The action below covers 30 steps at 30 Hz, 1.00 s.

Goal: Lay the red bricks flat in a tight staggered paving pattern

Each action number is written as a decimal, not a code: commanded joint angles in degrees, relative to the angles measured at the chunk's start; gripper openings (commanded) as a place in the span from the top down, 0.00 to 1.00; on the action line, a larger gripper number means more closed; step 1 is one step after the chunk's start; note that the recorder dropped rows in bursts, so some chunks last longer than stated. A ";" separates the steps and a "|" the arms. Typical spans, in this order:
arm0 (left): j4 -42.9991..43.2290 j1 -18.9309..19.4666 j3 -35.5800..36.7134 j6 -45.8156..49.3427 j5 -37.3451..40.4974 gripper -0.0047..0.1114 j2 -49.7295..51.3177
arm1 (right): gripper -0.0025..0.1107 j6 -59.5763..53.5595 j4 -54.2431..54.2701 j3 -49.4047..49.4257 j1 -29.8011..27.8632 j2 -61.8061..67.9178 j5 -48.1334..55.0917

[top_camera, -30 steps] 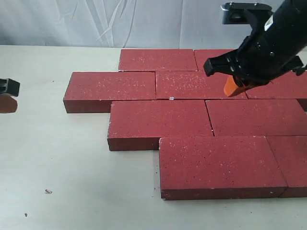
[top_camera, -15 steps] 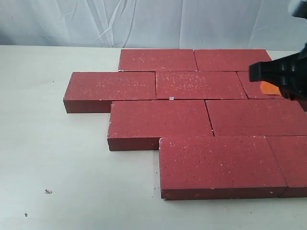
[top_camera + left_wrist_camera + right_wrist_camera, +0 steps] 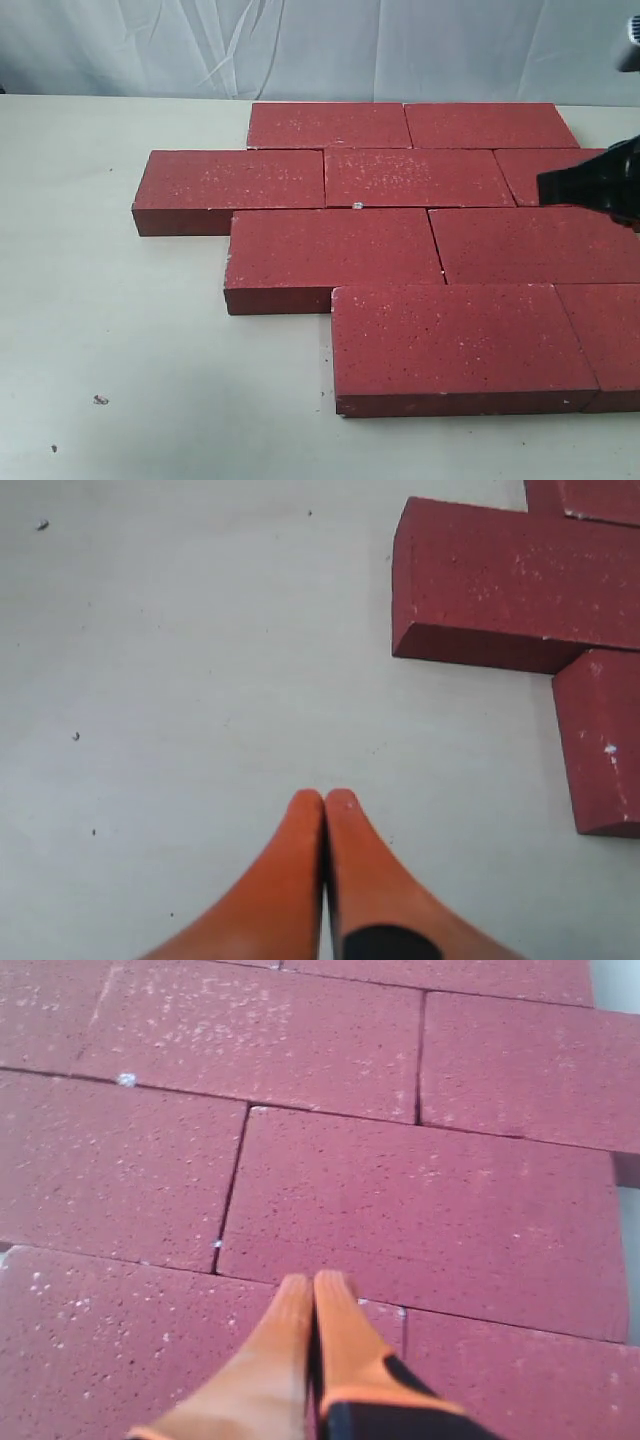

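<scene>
Nine red bricks [image 3: 330, 245] lie flat on the pale surface [image 3: 120, 330], packed in four staggered rows with their sides touching. The far row has two bricks, the next three, the third two, and the nearest two. Each row's end joints fall near the middle of a brick in the row beside it. The rightmost bricks of the second and nearest rows run out of the exterior view. Their tops are rough and flecked with pale specks, and a small white crumb [image 3: 357, 206] sits at one joint between the second and third rows.

The right arm [image 3: 605, 183] reaches in from the right edge of the exterior view as a dark shape over the right end of the second row. In its wrist view, the right end effector [image 3: 314, 1282] has its orange fingers [image 3: 285, 1330] pressed together with nothing between them. It points down over the brick tops near a seam, and the tips do not touch the brick.

The left end effector [image 3: 324, 798] is likewise pressed together and empty. It hangs over bare surface, apart from the nearest brick corner.

A creased white cloth [image 3: 150, 45] hangs behind the surface.
</scene>
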 commanded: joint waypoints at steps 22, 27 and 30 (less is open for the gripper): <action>3.64 0.06 4.70 -1.96 -3.28 0.96 0.00 | 0.98 -19.56 22.01 0.12 -16.27 2.75 -2.05; 3.64 0.06 4.70 -1.96 -3.28 0.96 0.00 | 0.98 -19.56 22.01 0.12 -16.27 2.75 -2.05; 3.64 0.06 4.70 -1.96 -3.28 0.96 0.00 | 0.98 -19.56 22.01 0.12 -16.27 2.75 -2.05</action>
